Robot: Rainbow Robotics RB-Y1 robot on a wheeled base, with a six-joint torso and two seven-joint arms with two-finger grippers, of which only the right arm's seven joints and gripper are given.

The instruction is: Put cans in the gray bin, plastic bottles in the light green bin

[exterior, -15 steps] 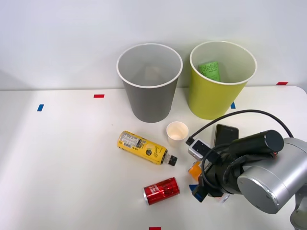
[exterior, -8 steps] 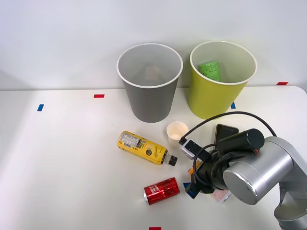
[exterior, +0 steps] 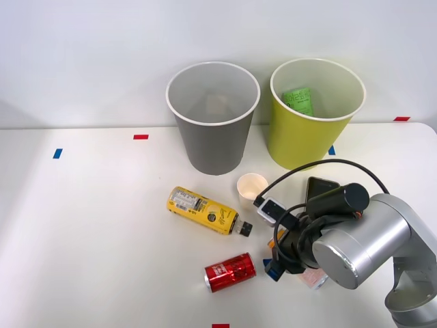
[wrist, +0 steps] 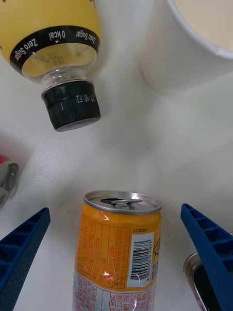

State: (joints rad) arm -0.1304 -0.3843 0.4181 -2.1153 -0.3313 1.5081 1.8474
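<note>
The slim orange can (wrist: 119, 252) lies on the white table between the fingers of my open right gripper (wrist: 115, 211), one blue finger (wrist: 22, 257) on each side and apart from it. In the front view my wrist covers most of this can (exterior: 278, 237), and the gripper (exterior: 275, 265) sits just right of the red can (exterior: 230, 272). The yellow bottle (exterior: 205, 210) lies on its side, its black cap (wrist: 71, 104) pointing toward the orange can. The gray bin (exterior: 213, 116) and the light green bin (exterior: 316, 113) stand upright at the back.
A white paper cup (exterior: 252, 186) stands upright close beyond the orange can, right of the bottle's cap. A green item (exterior: 298, 100) lies inside the light green bin. Tape marks (exterior: 141, 137) dot the table. The left third of the table is bare.
My right arm has shifted left and slightly forward, so the wrist now covers more of the orange can. The cans, bottle and cup have not moved.
</note>
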